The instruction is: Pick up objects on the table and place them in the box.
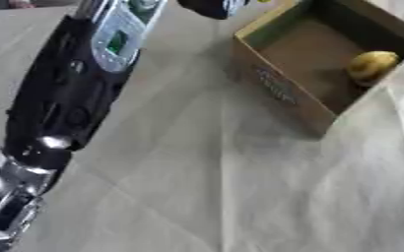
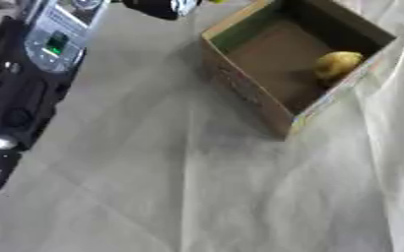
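An open cardboard box (image 1: 279,86) stands at the upper right on the white cloth. A yellow roundish object (image 1: 371,64) lies inside it near the right wall. My left arm (image 1: 72,93) runs from the lower left up to the top edge. Its black hand (image 1: 207,7) is mostly cut off by the top edge, just left of the box's far corner. A small yellow speck (image 2: 214,1) shows beside the hand; I cannot tell what it is or whether the hand holds it. My right hand shows in neither view.
A wrinkled white cloth (image 1: 240,187) covers the table, with folds rising along the right edge (image 2: 395,123). The box's near wall (image 2: 240,86) faces the open cloth in front of it.
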Available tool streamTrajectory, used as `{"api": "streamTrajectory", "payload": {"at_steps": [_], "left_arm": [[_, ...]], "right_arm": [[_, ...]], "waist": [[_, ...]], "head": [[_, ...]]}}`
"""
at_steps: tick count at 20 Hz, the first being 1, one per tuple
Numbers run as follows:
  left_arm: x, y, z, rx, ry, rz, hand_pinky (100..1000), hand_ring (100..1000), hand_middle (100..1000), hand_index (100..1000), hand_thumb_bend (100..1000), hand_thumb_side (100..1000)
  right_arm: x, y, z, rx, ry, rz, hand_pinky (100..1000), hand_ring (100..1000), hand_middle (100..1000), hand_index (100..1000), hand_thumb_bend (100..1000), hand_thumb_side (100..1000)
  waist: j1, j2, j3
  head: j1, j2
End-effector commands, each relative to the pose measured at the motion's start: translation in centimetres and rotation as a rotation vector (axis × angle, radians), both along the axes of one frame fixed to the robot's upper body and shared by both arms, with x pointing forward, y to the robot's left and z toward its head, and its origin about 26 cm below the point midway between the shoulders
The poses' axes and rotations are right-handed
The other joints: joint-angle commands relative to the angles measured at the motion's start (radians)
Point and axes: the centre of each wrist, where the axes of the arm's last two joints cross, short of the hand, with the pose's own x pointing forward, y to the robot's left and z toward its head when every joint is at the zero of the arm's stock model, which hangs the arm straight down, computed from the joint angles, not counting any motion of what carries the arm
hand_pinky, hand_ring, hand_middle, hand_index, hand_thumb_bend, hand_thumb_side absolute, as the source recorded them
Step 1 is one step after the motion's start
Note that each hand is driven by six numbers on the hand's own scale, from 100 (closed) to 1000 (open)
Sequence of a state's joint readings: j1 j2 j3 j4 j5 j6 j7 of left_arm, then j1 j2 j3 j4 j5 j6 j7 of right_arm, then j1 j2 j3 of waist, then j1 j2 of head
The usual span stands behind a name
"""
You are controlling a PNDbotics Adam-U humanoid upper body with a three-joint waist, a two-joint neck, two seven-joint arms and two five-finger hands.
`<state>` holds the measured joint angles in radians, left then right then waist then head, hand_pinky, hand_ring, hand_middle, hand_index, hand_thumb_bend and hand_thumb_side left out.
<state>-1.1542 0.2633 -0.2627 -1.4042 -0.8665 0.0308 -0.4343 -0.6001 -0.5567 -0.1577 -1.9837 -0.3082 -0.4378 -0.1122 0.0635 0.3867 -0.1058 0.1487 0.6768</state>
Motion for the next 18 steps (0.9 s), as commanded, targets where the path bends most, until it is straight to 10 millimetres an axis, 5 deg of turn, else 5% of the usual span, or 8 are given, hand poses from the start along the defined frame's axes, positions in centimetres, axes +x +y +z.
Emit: {"api": "streamTrajectory", "payload": {"at_steps": [1, 13, 16, 18], "left_arm": [[0.4, -1.2, 0.1, 0.008, -0.021, 0.0, 709, 649, 576, 634, 100, 100], [1.8, -3.0, -2.7, 0.05, 0.039, -0.013, 722, 672, 609, 669, 100, 100], [2.2, -2.9, -3.3, 0.059, 0.053, 0.0, 742, 702, 658, 714, 100, 100], [2.4, -2.8, -3.6, 0.065, 0.062, 0.007, 774, 757, 742, 803, 183, 100]], "right_arm": [[-0.5, 0.4, 1.0, -0.005, -0.038, 0.027, 882, 937, 637, 832, 100, 600], [-0.3, 1.2, 1.2, 0.017, -0.023, 0.076, 883, 944, 639, 832, 100, 605], [-0.2, 1.3, 1.1, 0.015, -0.019, 0.081, 883, 945, 639, 832, 100, 606], [-0.2, 1.3, 1.1, 0.016, -0.015, 0.082, 884, 946, 639, 832, 100, 606]], "waist": [[-0.007, -0.023, -0.014], [0.004, -0.017, -0.073], [0.006, -0.017, -0.078], [0.008, -0.017, -0.079]], "head": [[0.02, -0.006], [0.081, -0.009], [0.083, -0.008], [0.084, -0.008]]}}
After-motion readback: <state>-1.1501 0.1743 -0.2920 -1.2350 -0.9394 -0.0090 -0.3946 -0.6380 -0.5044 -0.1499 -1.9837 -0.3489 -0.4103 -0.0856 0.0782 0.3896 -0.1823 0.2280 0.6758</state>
